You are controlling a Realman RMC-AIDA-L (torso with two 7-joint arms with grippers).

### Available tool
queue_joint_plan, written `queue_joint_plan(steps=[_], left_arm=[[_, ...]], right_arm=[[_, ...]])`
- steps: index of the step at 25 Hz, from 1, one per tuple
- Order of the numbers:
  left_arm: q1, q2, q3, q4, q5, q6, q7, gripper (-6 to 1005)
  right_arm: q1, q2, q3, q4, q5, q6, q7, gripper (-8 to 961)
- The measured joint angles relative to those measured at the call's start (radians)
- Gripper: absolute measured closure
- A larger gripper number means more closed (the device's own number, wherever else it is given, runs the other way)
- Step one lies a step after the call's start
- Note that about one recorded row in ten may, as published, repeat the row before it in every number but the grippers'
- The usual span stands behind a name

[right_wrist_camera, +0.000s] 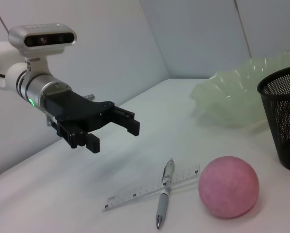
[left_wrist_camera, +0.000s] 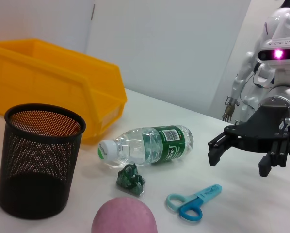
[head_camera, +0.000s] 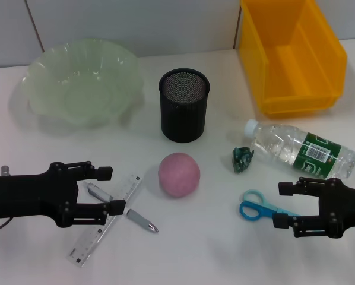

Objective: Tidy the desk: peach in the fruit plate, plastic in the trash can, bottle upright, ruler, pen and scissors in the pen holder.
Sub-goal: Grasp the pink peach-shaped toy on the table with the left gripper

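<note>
The pink peach sits mid-desk, in front of the black mesh pen holder. The grey pen lies across the clear ruler. My left gripper hovers open above them, clear of the table. The bottle lies on its side, cap toward a crumpled green plastic scrap. Blue scissors lie just left of my open right gripper, which covers their blade end. The fruit plate stands back left and the yellow trash can back right.
A white wall runs behind the desk. The peach lies close to the pen and ruler. The plastic scrap lies between bottle, peach and scissors.
</note>
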Motion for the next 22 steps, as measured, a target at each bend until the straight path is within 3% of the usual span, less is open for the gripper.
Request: queue_joint_plan(steps=[22], left_arm=[[-0.015, -0.005, -0.005, 0.000, 0.000, 0.000, 0.002, 193]], right_arm=[[0.003, -0.001, 0.000, 0.000, 0.001, 0.000, 0.003, 119]])
